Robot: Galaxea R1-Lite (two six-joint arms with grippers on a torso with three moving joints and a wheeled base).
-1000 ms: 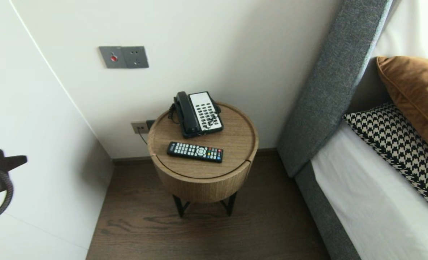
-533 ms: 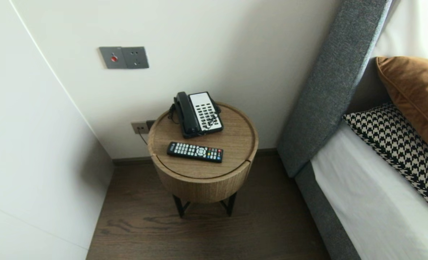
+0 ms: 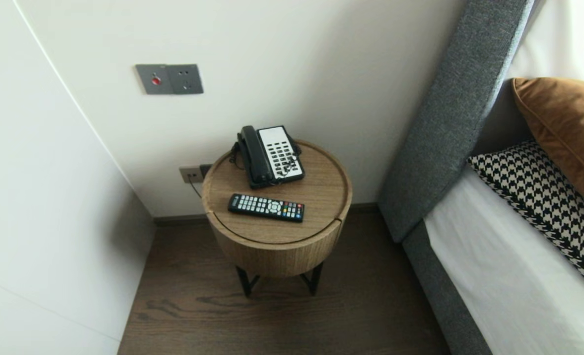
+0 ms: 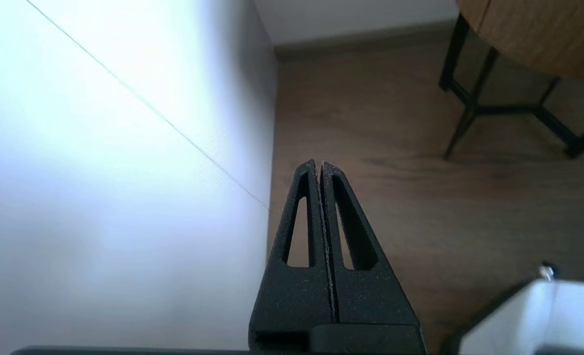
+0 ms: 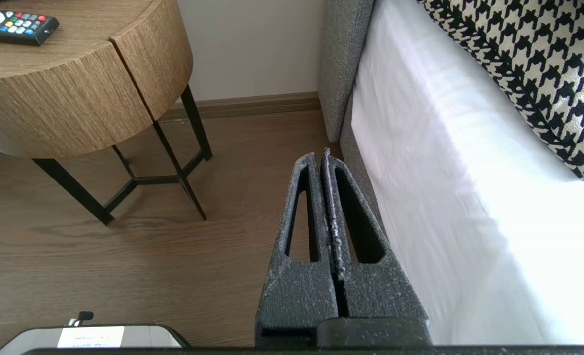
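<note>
A round wooden side table (image 3: 321,185) stands against the wall with a black and white telephone (image 3: 271,155) at its back and a black remote control (image 3: 266,207) in front of it. Neither arm shows in the head view. My left gripper (image 4: 319,162) is shut and empty, hanging low above the wooden floor beside a white wall panel (image 4: 99,172), with the table's black legs (image 4: 469,106) some way ahead. My right gripper (image 5: 320,155) is shut and empty too, low over the floor between the table (image 5: 75,103) and the bed's side; the remote (image 5: 13,24) lies on the tabletop.
A bed with a white sheet (image 3: 513,276), a houndstooth pillow (image 3: 548,197), an orange cushion (image 3: 567,123) and a grey headboard (image 3: 454,113) fills the right. A white wall panel (image 3: 40,197) closes the left. Wall sockets (image 3: 169,79) sit above the table. Dark wooden floor (image 3: 282,320) lies in front.
The left arm, seen at the head view's left edge a second ago, has dropped out of that view. The table, telephone and remote have not moved.
</note>
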